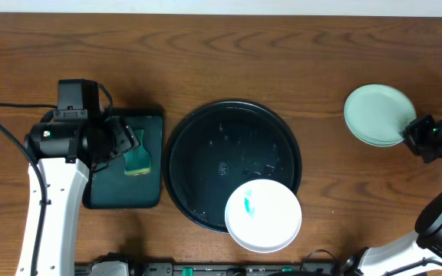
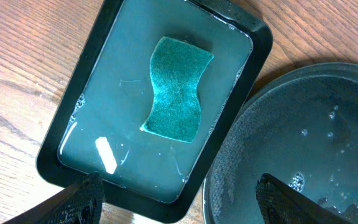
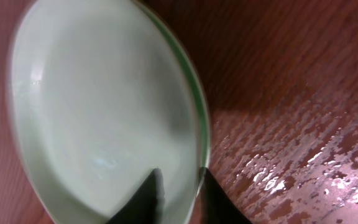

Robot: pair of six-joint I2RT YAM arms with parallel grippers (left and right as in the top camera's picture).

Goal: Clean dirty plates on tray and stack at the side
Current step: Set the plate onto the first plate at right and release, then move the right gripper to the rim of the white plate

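Item, left arm: white-sleeved, rising from the near table edge at the left and reaching away, wrist bent down over the rectangular tray; left gripper [image 2: 179, 185] hangs above that tray's middle, jaws spread wide, holding nothing. Item, right arm: enters at the near right corner and stretches toward the far right; right gripper [image 3: 180, 180] sits low at the plates' rim, fingers [image 3: 156, 193] a little apart, one over the plate's inner face, one outside the rim, with a sliver of plate showing between them, so not pinching. Item, white plate [image 1: 263, 215]: round, no long axis, face up, lying on the near-right rim of the black tray [image 1: 198, 161] and overhanging it toward the near edge; a teal smear [image 1: 248, 205] left of centre. Black tray: round, glossy, beaded with droplets, mid-table. Item, dark-green rectangular tray [image 1: 150, 188]: just left of the black tray, long axis running near to far, wet-looking; green sponge [image 2: 176, 90] lying flat inside, lengthwise along it. Item, mint-aqua plates [image 1: 378, 113]: apparently two, stacked face up on the bare wooden table [image 1: 282, 61], far right, well apart from the black tray.
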